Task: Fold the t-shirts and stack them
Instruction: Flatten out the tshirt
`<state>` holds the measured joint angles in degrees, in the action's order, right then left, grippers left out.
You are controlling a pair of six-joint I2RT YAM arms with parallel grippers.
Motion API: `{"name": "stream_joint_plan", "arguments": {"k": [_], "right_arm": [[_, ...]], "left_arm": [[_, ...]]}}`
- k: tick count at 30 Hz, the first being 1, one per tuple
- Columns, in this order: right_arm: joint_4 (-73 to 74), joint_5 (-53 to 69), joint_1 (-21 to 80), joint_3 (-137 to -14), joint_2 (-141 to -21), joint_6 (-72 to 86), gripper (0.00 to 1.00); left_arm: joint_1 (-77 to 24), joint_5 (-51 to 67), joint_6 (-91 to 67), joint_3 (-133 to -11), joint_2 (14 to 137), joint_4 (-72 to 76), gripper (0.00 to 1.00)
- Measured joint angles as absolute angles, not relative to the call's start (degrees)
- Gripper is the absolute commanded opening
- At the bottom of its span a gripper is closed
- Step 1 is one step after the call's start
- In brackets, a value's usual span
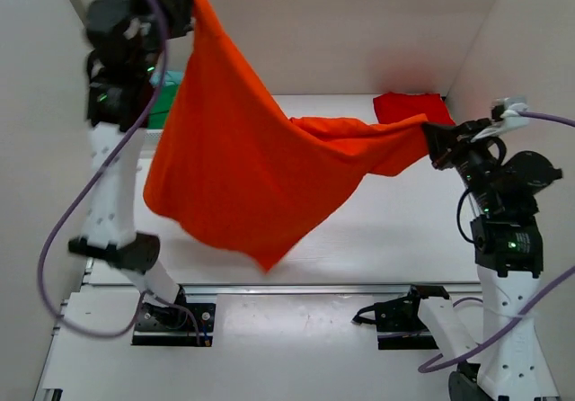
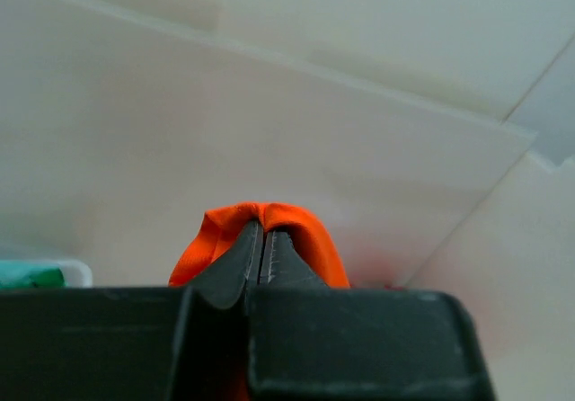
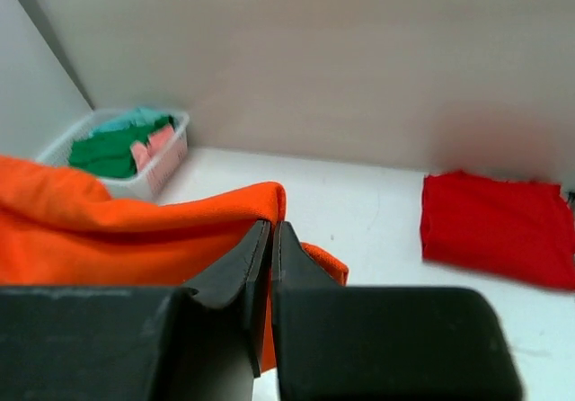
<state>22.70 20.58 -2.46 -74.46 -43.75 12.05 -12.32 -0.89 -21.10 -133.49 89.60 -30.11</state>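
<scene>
A bright orange t-shirt hangs in the air, stretched between both arms. My left gripper is raised high at the back left and is shut on one edge of it; orange cloth wraps over its fingertips. Lower at the right, my right gripper is shut on the other edge, with orange fabric bunched at its tips. The shirt's lowest corner dangles just above the table's front. A folded red t-shirt lies flat at the back right.
A white mesh basket holding green, teal and pink shirts stands at the back left, partly hidden behind the left arm. White walls close in the table on three sides.
</scene>
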Motion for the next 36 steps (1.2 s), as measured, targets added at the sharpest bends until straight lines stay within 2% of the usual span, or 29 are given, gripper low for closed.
{"name": "stream_joint_plan", "arguments": {"k": [5, 8, 9, 10, 11, 15, 19, 22, 26, 28, 32, 36], "right_arm": [[19.38, 18.70, 1.06, -60.42, -44.62, 12.19, 0.00], [18.13, 13.28, 9.17, -52.36, -47.31, 12.05, 0.00], [18.04, 11.09, 12.25, -50.24, -48.82, 12.01, 0.00], [17.61, 8.64, 15.25, -47.90, -50.30, 12.05, 0.00], [17.45, 6.81, 17.54, -45.98, -51.42, 12.21, 0.00], [16.82, 0.71, 19.90, -39.09, -52.56, 14.70, 0.00], [15.38, -3.55, 17.32, -33.39, -50.74, 17.12, 0.00], [15.05, -4.97, 15.11, -32.23, -51.13, 17.85, 0.00], [14.26, -5.74, 14.09, -32.21, -52.69, 18.00, 0.00], [14.09, -6.39, 15.05, -32.18, -52.88, 18.00, 0.00], [13.98, -7.03, 17.30, -32.12, -52.86, 17.98, 0.00], [13.69, -6.96, 17.72, -30.96, -52.21, 17.98, 0.00]], "left_arm": [[-15.38, -0.38, -20.40, -137.21, 110.37, -26.68, 0.00], [-17.21, -0.84, -19.42, -140.00, 123.72, -25.98, 0.01], [-17.63, -1.04, -19.18, -141.16, 128.22, -25.76, 0.25], [-17.91, -1.06, -18.59, -142.17, 132.33, -25.67, 0.42], [-18.22, -0.97, -18.26, -142.45, 135.44, -25.78, 0.53], [-18.63, 0.10, -18.20, -140.18, 140.88, -30.04, 0.55], [-18.79, 3.55, -17.89, -125.01, 130.15, -32.34, 0.53], [-20.45, 4.62, -19.46, -99.46, 108.22, -29.74, 0.53], [-26.22, 5.98, -22.35, -76.51, 80.84, -27.16, 0.47], [-28.73, 7.07, -23.51, -66.87, 71.35, -25.23, 0.46], [-29.71, 6.79, -27.57, -44.56, 62.46, -24.47, 0.50], [-28.67, 5.19, -31.75, -27.88, 57.71, -31.57, 0.50]]}}
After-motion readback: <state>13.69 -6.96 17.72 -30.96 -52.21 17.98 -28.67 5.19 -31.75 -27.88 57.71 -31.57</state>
